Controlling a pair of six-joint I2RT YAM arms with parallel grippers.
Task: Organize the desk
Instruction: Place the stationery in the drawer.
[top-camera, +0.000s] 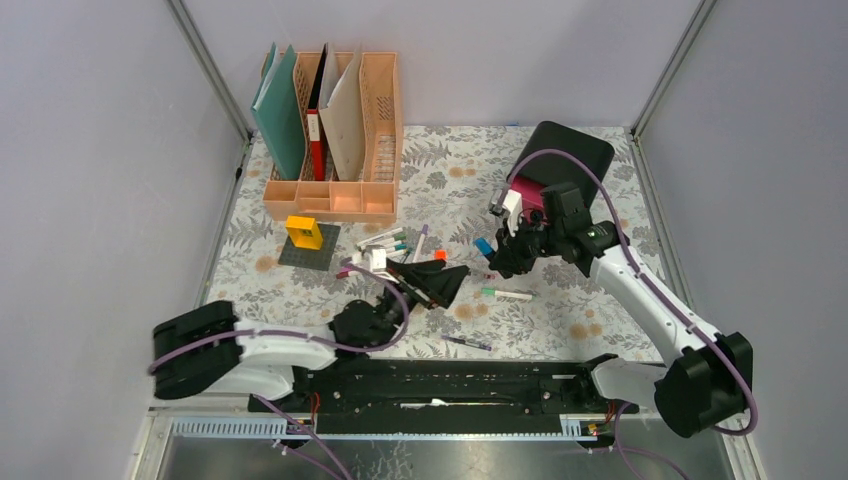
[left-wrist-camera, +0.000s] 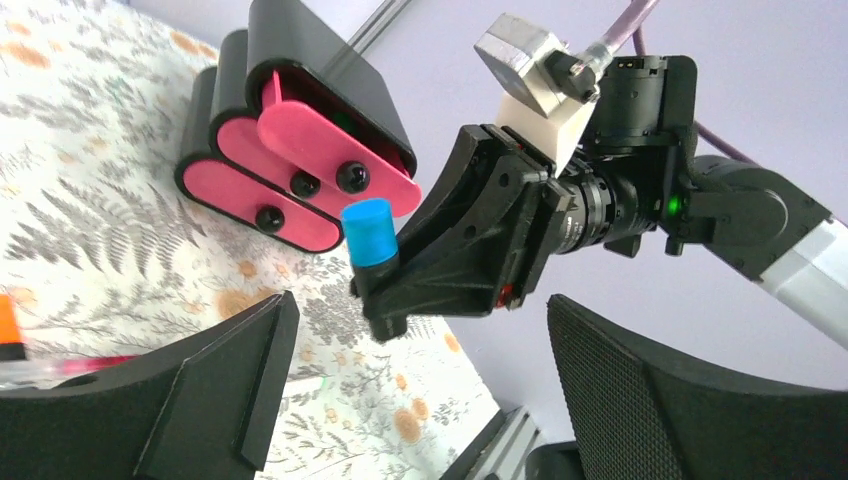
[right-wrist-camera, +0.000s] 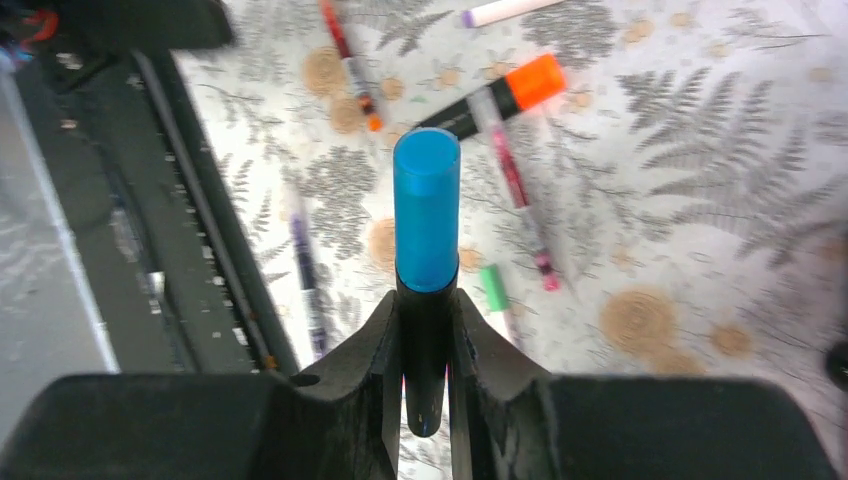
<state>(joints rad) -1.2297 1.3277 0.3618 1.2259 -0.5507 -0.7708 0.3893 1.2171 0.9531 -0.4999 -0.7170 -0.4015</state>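
White fern-print cloth covers the table (top-camera: 560, 320), which fills the grey-walled enclosure. A peach file rack (top-camera: 335, 195) stands at its far left and a black-and-pink drawer box (top-camera: 565, 150) at its far right. My left hand (left-wrist-camera: 420, 400) sits low over mid-table, jaws spread wide, holding nothing. My right hand (right-wrist-camera: 425, 320) is clamped on a blue-capped marker (right-wrist-camera: 427, 210), raised near the drawer box. Loose pens (top-camera: 505, 294) lie scattered between the two hands.

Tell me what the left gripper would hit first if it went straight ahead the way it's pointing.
Most likely the right gripper, which sits in the open left gripper's line, shut on a blue-capped marker. The black-and-pink drawer box lies farther behind, though depth is hard to judge.
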